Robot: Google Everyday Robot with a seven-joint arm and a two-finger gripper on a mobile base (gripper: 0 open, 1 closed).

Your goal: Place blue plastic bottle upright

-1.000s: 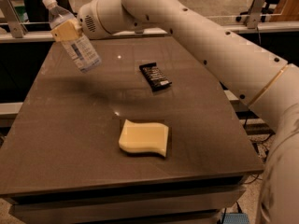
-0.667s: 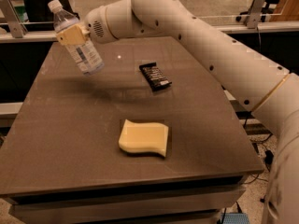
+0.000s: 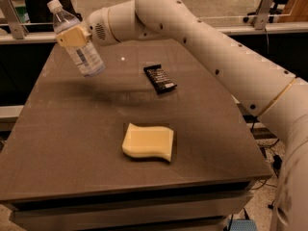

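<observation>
The blue plastic bottle is clear and ribbed with a white cap and a white label with blue print. It hangs in the air over the table's far left part, cap up and tilted to the left. My gripper is shut on the bottle's upper body, with one tan finger across its front. The white arm reaches in from the right.
A wavy yellow sponge lies near the middle front of the brown table. A black wrapped bar lies at the middle back. A rail with posts runs behind the table.
The arm has carried the bottle a little to the right and lower. The bottle stands less tilted than before. The sponge and bar have not moved.
</observation>
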